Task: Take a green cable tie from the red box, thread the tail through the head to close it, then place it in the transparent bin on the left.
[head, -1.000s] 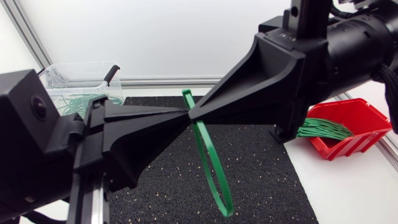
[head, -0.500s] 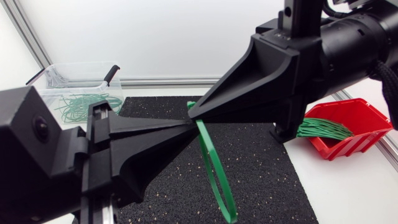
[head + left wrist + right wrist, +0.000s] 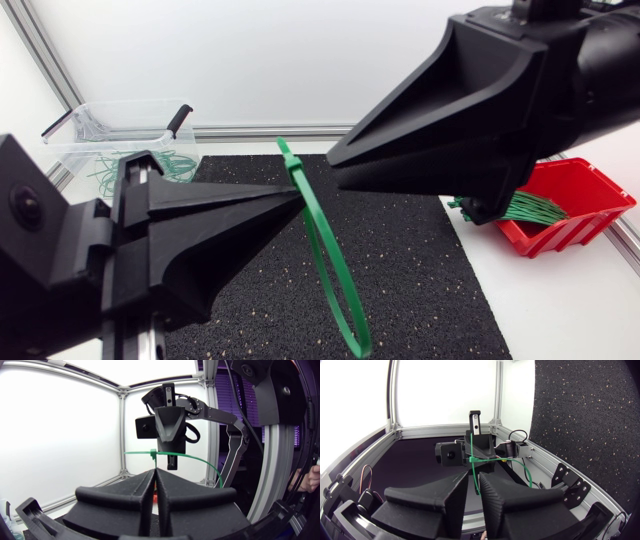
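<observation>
A green cable tie [image 3: 330,260], closed into a loop, hangs over the black mat [image 3: 420,290]. My left gripper [image 3: 298,197] is shut on it just under its head, and the loop droops from the tips. My right gripper [image 3: 332,163] stands a little to the right of the tie with its fingers apart, touching nothing. In the left wrist view the fingers [image 3: 155,471] meet under the tie's head [image 3: 152,453]. In the right wrist view the open gripper [image 3: 474,477] faces the tie's head [image 3: 472,459].
A transparent bin [image 3: 80,125] with several green ties [image 3: 150,165] stands at the back left. The red box [image 3: 580,190] at the right holds a bundle of green ties [image 3: 530,208].
My right gripper has let go of the tie, opened, and drawn back up to the right. The left gripper keeps the tie and has carried it slightly left.
</observation>
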Controlling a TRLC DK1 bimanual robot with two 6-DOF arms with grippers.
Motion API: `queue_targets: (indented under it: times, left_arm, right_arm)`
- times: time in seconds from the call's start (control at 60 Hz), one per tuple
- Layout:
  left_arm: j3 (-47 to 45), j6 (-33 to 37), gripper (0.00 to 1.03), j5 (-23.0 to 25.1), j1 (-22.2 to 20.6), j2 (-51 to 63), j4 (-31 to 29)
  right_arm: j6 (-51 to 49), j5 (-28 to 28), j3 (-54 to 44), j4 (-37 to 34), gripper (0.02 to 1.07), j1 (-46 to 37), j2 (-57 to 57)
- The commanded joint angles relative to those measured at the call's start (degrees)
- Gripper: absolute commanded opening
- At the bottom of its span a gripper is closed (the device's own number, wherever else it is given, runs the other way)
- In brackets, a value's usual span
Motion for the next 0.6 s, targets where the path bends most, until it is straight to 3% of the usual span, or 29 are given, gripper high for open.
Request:
queue_targets:
  times: [0.0, 0.1, 0.233, 0.433, 0.583]
  left_arm:
    - [-1.83, 2.67, 0.04, 1.54, 1.74, -0.64, -0.43]
    - [-2.63, 3.90, 0.04, 4.88, 4.73, -0.73, -0.87]
    - [-3.06, 7.15, 0.04, 6.99, 5.87, -0.82, -2.01]
    - [-4.38, 13.92, 0.04, 8.75, 5.87, -0.90, -2.80]
    - [-4.73, 18.76, 0.04, 11.04, 7.01, -0.55, -3.86]
  right_arm:
    - [0.96, 0.26, 0.43, -0.07, 0.29, -0.87, -1.41]
    - [-0.09, 0.00, 0.52, 0.28, 0.29, -1.75, -1.15]
    - [-2.12, 0.44, 0.87, 0.46, 0.41, -1.48, 0.87]
    - [-9.32, -0.97, 1.93, 0.10, 0.41, -3.50, 5.79]
    - [-18.81, -4.84, 4.74, -4.55, 0.41, -5.70, 10.98]
